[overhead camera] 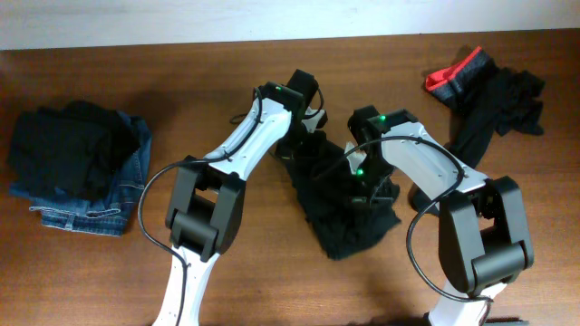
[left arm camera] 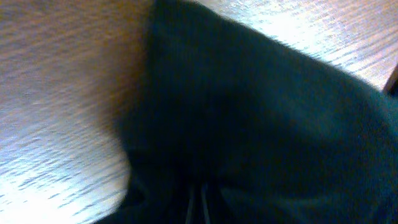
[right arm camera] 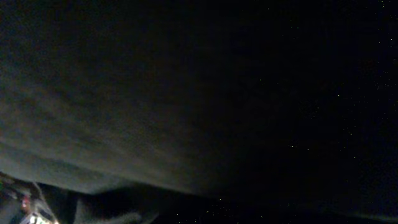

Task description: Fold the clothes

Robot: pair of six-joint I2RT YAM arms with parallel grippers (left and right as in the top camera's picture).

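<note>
Starting at the left of the table (overhead camera: 227,63), a folded stack (overhead camera: 77,154) is seen: black pieces laid on blue jeans (overhead camera: 91,213), well apart from both arms. The black garment (overhead camera: 349,217) being worked on is spread in a crumpled, roughly triangular heap at the middle, between and under the two grippers.

It is judged to be light, soft and limp, with no stiffness to hold a crease, so it is best taken at an edge or corner and lifted in a thin pinch. A grab into the middle is likely to gather several layers at once.

The left gripper (overhead camera: 302,136) is set at the garment's far upper edge. Its jaws are closed down narrow, and in the left wrist view the folds are drawn together towards the bottom centre, so a pinch of cloth is judged to be held.

The right gripper (overhead camera: 367,195) is sunk into the heap's middle with its jaws fully closed. The right wrist view is filled with dark cloth pressed close, and whether any fold is caught between the jaws cannot be told.

At the far right a loose pile (overhead camera: 503,104) of black clothes, with a red-edged piece (overhead camera: 458,72), is left unfolded.
</note>
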